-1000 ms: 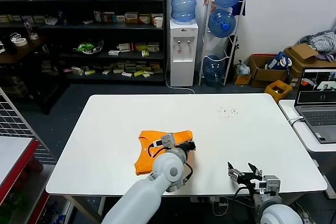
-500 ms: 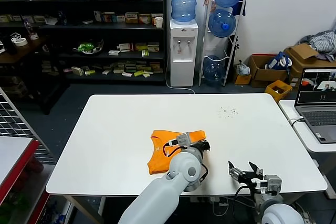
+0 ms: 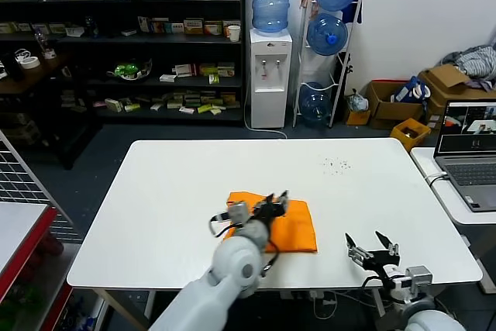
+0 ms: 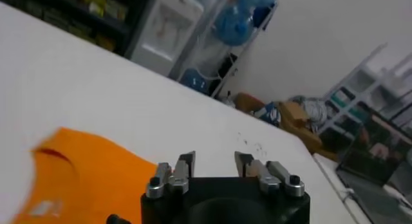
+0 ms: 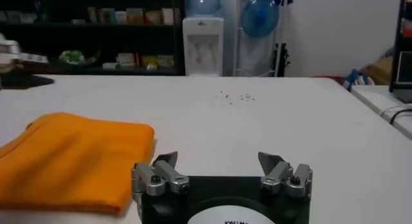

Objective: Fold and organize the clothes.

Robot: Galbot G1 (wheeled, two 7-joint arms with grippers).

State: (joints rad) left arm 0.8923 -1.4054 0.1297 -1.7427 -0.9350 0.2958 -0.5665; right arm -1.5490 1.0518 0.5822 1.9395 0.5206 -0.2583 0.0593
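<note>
Left end effector (image 3: 273, 205) parted, empty, above folded orange T-shirt (image 3: 294, 226); right end effector (image 3: 372, 249) spread wide, empty

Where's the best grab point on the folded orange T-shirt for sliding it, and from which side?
Probably the right edge of the orange T-shirt. It lies flat as a folded stack with that edge straight, thick and clear of the left end effector, which hovers open over the shirt's middle. The open right end effector sits just beside it near the table's front edge, so come in low from the right and pinch all layers.
</note>
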